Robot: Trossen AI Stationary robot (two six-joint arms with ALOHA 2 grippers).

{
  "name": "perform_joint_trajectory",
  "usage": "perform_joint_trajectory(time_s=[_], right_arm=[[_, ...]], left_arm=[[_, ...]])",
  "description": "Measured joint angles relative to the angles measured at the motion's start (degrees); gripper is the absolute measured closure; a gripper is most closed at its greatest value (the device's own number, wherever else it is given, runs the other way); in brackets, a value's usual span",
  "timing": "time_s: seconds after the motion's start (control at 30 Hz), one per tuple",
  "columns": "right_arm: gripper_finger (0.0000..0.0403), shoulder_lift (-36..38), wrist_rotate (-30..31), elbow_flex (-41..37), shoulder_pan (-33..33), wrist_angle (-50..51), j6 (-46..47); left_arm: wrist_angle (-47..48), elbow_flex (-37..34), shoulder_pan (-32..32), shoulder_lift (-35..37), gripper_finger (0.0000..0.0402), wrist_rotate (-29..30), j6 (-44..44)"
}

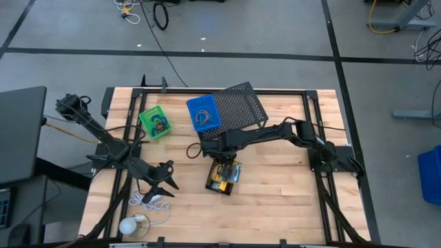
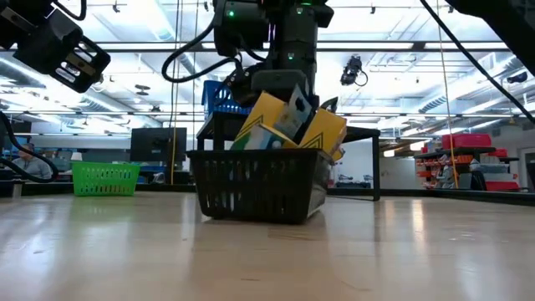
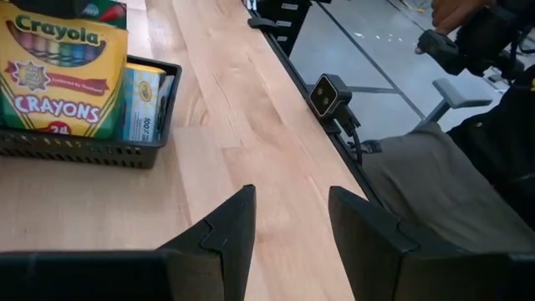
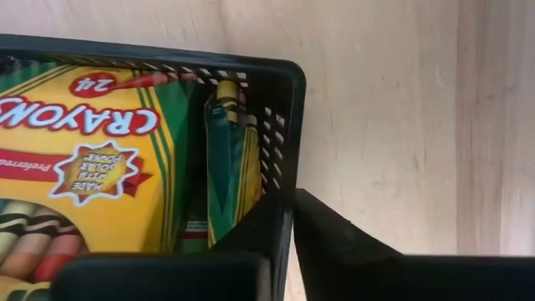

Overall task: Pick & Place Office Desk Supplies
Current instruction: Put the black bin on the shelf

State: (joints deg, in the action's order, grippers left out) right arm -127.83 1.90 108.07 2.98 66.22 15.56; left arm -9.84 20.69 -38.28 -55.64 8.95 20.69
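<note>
A black mesh tray (image 1: 224,180) near the table's middle holds a yellow-green crayon box (image 4: 92,142) and narrower packets (image 4: 226,159) standing on edge. My right gripper (image 1: 224,165) points down over the tray's far rim and is shut on its wall. In the low view the tray (image 2: 259,188) has its bottom down at the table top. My left gripper (image 3: 288,205) waits open at the table's left (image 1: 164,180), its fingers around nothing. A green tray (image 1: 155,122) and a blue tray (image 1: 204,114) with small loops stand at the back. My right gripper pinches the black tray's end wall (image 4: 282,180) near a corner, one finger (image 4: 251,230) inside the tray and the other (image 4: 343,238) outside. The fingers come from above, pointing down. The tray's bottom is at the table top, its load upright.
A large black mesh stand on legs is at the back, under the blue tray. A white coiled cable (image 1: 146,201) and a white ball (image 1: 129,225) lie at the near left. A person sits beyond the table's edge (image 3: 468,159). Bare wood lies to the right.
</note>
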Motion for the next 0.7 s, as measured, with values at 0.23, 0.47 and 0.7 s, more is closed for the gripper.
perform_joint_trajectory(time_s=[0.23,0.47,0.7], right_arm=[[0.0293,0.00,-0.89,-0.02,0.29,0.02,-1.31],[0.0204,1.30,-0.98,-0.13,0.17,0.24,-0.50],[0.0189,5.91,4.42,-0.13,0.25,-0.06,1.09]], left_arm=[[-0.05,0.00,0.00,0.00,0.0240,0.00,-0.46],[-0.59,0.00,0.00,0.00,0.0240,0.00,-1.74],[-0.99,0.00,0.00,0.00,0.0240,0.00,-2.10]])
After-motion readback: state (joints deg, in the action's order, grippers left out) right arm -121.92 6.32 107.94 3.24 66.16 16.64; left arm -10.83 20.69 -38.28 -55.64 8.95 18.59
